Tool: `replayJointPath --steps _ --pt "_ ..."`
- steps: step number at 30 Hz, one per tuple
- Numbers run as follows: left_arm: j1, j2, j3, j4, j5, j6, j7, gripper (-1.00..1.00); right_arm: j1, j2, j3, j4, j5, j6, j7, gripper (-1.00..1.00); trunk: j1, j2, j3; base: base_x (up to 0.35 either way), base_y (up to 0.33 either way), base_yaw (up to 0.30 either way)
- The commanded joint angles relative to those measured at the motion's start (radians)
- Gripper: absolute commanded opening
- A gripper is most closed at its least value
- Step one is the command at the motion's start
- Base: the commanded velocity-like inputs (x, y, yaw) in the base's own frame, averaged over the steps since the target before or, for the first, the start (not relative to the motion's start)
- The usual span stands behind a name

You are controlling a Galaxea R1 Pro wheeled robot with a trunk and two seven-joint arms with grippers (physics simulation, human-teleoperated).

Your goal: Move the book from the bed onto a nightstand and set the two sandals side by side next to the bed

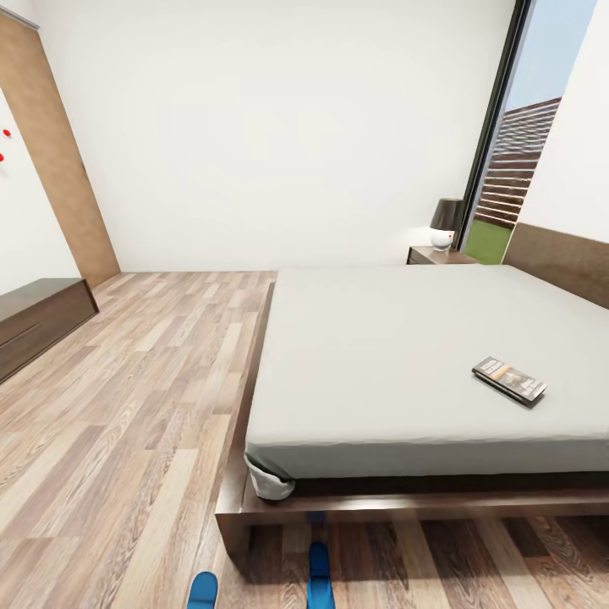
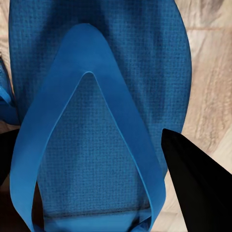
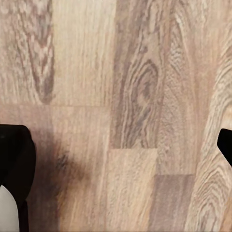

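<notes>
- The book (image 1: 509,380) lies on the bed (image 1: 397,355), toward its headboard side; two sandals (image 1: 318,575) sit on the floor (image 1: 127,406) just off the bed's foot, slightly apart.
- Left gripper (image 2: 92,164) hangs over one sandal (image 2: 96,96), jaws spread astride it; right gripper (image 3: 123,159) spread over bare floor.
- Risk: closing off-centre could pinch only the strap and let the sole swing or drop.
- The sandals are cut off by the head view's edge; the nightstand (image 1: 436,254) is far and partly hidden by the mattress.

head view high over bed (image 1: 406,355) — wrist views close above floor (image 3: 121,96)
</notes>
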Motion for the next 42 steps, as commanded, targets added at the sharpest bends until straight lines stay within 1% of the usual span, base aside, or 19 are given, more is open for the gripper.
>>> replayJointPath --steps 1,9,22,25,29,32,36,37,38,41,42 --pt "0.0 0.0 0.003 0.0 -0.01 0.003 0.003 -1.0 0.0 0.0 0.002 -0.002 0.008 0.005 0.003 1.0 0.0 0.0 -0.001 0.0 -0.031 0.0" --pt "0.0 0.001 0.003 0.0 -0.01 0.003 0.003 -1.0 0.0 -0.001 0.002 -0.002 0.009 0.005 0.003 1.0 0.0 0.0 -0.001 0.0 -0.126 0.0" --pt "0.0 0.001 0.003 0.001 -0.01 0.004 0.003 -1.0 0.0 -0.002 0.002 0.008 0.008 0.005 0.003 1.0 0.0 0.0 -0.001 0.0 -0.016 0.0" --pt "0.0 0.002 0.003 0.001 -0.011 0.004 0.004 -1.0 0.003 -0.006 0.001 0.034 0.008 0.005 0.003 1.0 0.0 0.0 -0.001 0.0 -0.001 0.0" --pt "0.0 0.002 0.003 0.001 -0.011 0.004 0.004 -1.0 0.023 -0.008 0.002 0.076 0.008 0.006 0.002 1.0 0.0 0.0 -0.001 0.0 0.0 0.0" --pt "0.0 0.002 0.003 0.001 -0.011 0.003 0.004 -1.0 0.06 -0.008 0.002 0.092 0.007 0.007 -0.012 1.0 0.0 0.0 -0.001 0.0 0.0 0.0" --pt "0.0 0.002 0.003 0.001 -0.012 0.002 0.005 -1.0 0.141 -0.009 0.0 0.103 0.003 0.008 -0.082 1.0 0.0 0.0 -0.001 0.0 0.0 0.0" --pt "0.0 0.002 0.002 0.001 -0.012 0.002 0.005 -1.0 0.163 -0.009 -0.001 0.104 0.002 0.008 -0.1 1.0 0.0 0.0 -0.001 0.0 0.0 0.0" --pt "0.0 0.002 0.002 0.001 -0.012 0.002 0.004 -1.0 0.207 -0.011 -0.003 0.106 0.0 0.008 -0.126 1.0 0.0 0.0 -0.001 0.0 0.0 0.0" --pt "0.0 0.002 0.002 0.001 -0.012 0.002 0.004 -1.0 0.269 -0.012 -0.005 0.108 -0.001 0.008 -0.15 1.0 0.0 0.0 -0.001 0.0 0.0 0.0" --pt "0.0 0.002 0.002 0.001 -0.012 0.001 0.005 -1.0 0.307 -0.014 -0.006 0.108 -0.002 0.008 -0.159 1.0 0.0 0.0 -0.001 0.0 0.0 0.0"
